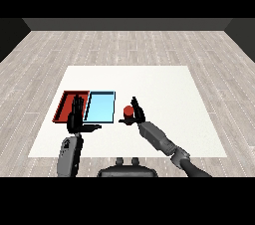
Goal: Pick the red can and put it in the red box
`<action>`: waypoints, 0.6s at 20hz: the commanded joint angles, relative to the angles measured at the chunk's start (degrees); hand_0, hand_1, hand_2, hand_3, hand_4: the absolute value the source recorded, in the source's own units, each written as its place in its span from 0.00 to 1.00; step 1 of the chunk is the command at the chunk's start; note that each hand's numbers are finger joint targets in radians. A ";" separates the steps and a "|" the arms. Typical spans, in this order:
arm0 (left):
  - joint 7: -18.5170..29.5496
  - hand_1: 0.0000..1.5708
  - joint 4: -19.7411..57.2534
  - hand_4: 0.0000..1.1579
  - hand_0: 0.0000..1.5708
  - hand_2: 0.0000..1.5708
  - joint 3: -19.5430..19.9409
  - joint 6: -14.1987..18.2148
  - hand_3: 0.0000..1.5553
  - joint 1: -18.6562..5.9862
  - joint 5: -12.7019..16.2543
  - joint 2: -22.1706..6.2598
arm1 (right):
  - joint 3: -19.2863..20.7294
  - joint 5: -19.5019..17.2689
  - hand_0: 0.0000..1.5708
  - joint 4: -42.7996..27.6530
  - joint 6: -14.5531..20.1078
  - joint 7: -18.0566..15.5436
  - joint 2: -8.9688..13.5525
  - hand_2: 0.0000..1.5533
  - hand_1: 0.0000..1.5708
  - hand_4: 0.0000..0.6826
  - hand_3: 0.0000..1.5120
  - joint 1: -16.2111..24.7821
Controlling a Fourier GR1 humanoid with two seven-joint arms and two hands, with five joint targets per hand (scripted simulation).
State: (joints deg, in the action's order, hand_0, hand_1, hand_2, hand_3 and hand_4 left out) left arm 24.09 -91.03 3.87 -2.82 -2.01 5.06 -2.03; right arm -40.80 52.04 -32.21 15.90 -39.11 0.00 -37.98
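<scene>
Head view shows the right hand open beside the red can's right flank, with the fingers pointing upward, so the can is not yet gripped. It stands upright just right of the light blue tray; whether it is touching the worktop or just clear of it cannot be told. The red tray, where the can belongs, lies at the far left, with the blue tray between it and the can, so the carry will probably have to cross the blue one. The left hand is raised with straight fingers, holding nothing, in front of the seam between the two trays; it seems merely parked there, though it stands near the likely path to the red tray.
</scene>
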 commanded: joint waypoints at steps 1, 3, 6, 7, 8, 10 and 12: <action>1.94 0.00 1.07 0.00 0.00 0.00 1.98 -1.61 0.00 0.46 1.76 -1.26 | -1.00 3.02 0.32 -0.27 4.75 0.12 0.00 0.43 0.32 0.00 0.28 0.87; -1.93 0.00 -0.64 0.00 0.00 0.00 0.80 1.02 0.00 -1.75 0.36 -0.30 | -3.32 3.79 0.94 -0.68 12.09 1.31 0.00 0.95 0.94 0.83 0.95 -1.89; 1.62 0.00 0.12 0.00 0.00 0.00 0.25 -1.44 0.00 2.16 0.88 -0.34 | -4.94 6.55 0.92 -0.18 14.10 2.44 0.00 0.94 0.92 0.90 0.94 -5.39; 0.25 0.00 -1.12 0.00 0.00 0.00 -1.79 1.83 0.00 1.42 -1.84 1.59 | -4.78 5.27 0.95 1.10 12.75 -0.28 0.00 0.94 0.95 0.90 0.94 -2.05; -0.12 0.00 -0.50 0.00 0.00 0.00 -0.11 0.07 0.00 0.59 -0.48 -0.51 | -5.50 5.86 0.94 0.69 13.26 0.54 0.00 0.94 0.94 0.88 0.93 -2.71; -1.92 0.00 -2.44 0.00 0.00 0.00 2.41 -2.51 0.00 0.10 2.51 -3.30 | -6.21 5.37 0.94 -1.20 14.78 0.28 0.00 0.93 0.94 0.86 0.93 -1.61; -1.67 0.00 -3.37 0.00 0.00 0.00 -1.63 1.56 0.00 1.44 -1.78 0.47 | -5.83 4.06 0.92 -0.26 14.56 0.72 0.00 0.93 0.92 0.87 0.92 -3.44</action>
State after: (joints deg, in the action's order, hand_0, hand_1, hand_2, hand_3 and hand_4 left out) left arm 23.08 -92.94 3.64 -2.89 -1.42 5.07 -2.49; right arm -46.26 56.91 -32.26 28.77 -39.07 0.01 -40.30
